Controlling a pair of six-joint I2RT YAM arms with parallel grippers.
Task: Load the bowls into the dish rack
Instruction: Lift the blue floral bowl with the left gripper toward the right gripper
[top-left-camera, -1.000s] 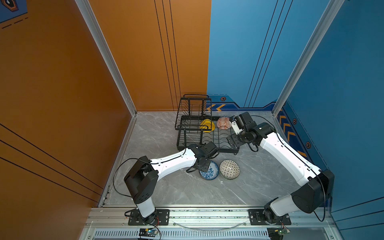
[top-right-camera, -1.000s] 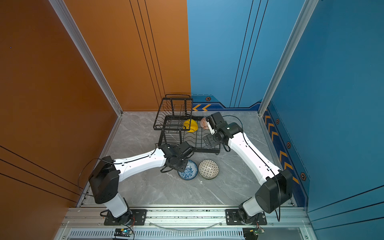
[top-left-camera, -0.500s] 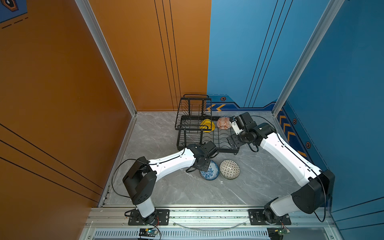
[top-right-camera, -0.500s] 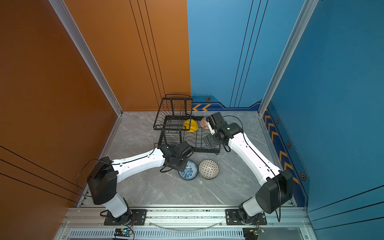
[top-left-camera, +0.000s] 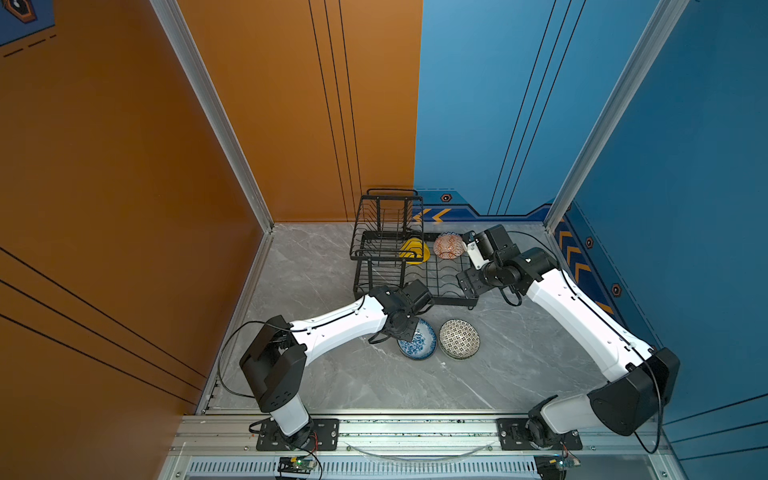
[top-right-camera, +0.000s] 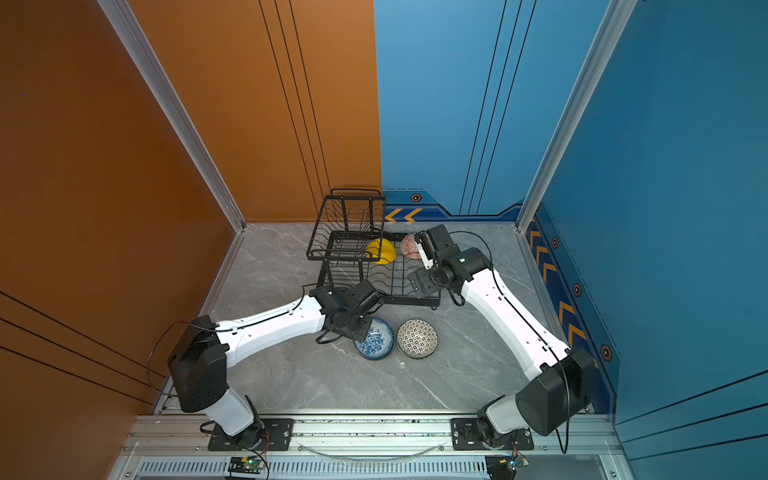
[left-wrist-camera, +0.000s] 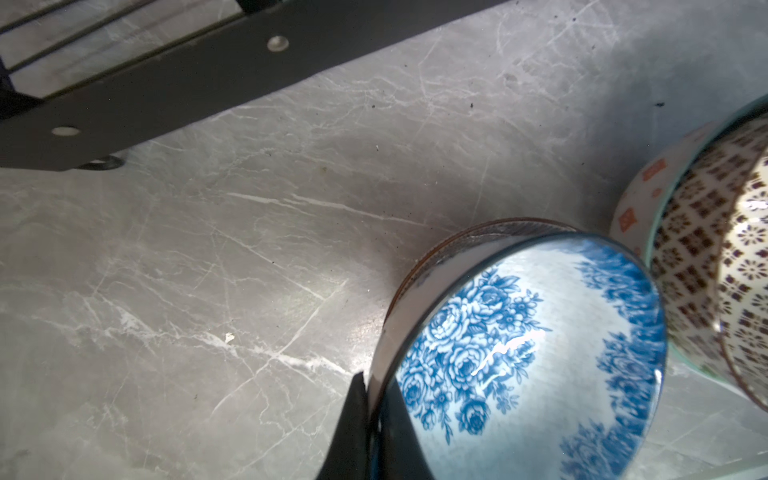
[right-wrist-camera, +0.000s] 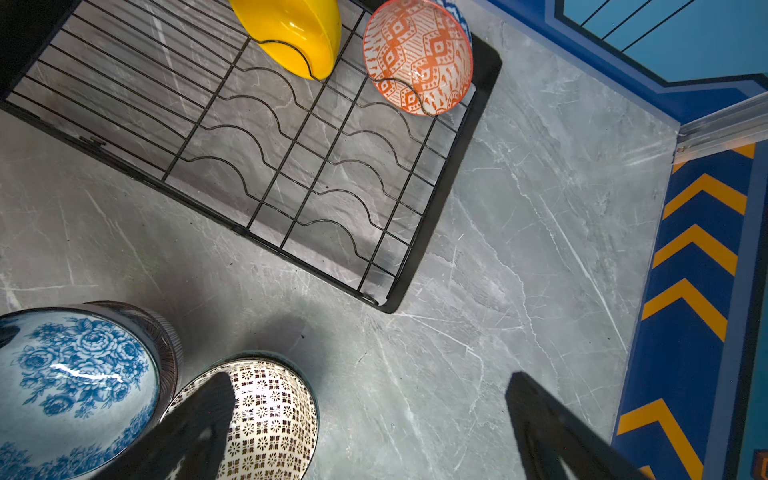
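Left gripper (left-wrist-camera: 371, 401) is down at the blue-and-white floral ceramic bowl (left-wrist-camera: 528, 357), its two black fingers (left-wrist-camera: 353, 428) pressed together on the rim, one outside the wall and one inside. That's a pinch on the bowl's edge. In both top views this bowl (top-left-camera: 419, 344) sits on the grey marbled tabletop (top-left-camera: 332, 374) just below centre, with the left arm's wrist covering its upper-left edge.

Touching it on the right is the black-and-white geometric round bowl (top-right-camera: 417, 338), upright on the tabletop. The right wrist view shows a dark line-patterned bowl wall (right-wrist-camera: 168, 345) poking out from under the floral one.

Up at centre stands the black wire dish rack (top-left-camera: 441, 297). Two bowls are on edge in the far slots of its lower tray: the plain yellow round bowl (top-left-camera: 415, 252), partly under the raised basket tier, and to its right the orange-and-white patterned bowl (top-left-camera: 448, 245).

Right gripper (right-wrist-camera: 370, 380) hovers at the rack's right end (top-left-camera: 466, 285), fingers (right-wrist-camera: 548, 424) spread wide, nothing between them.
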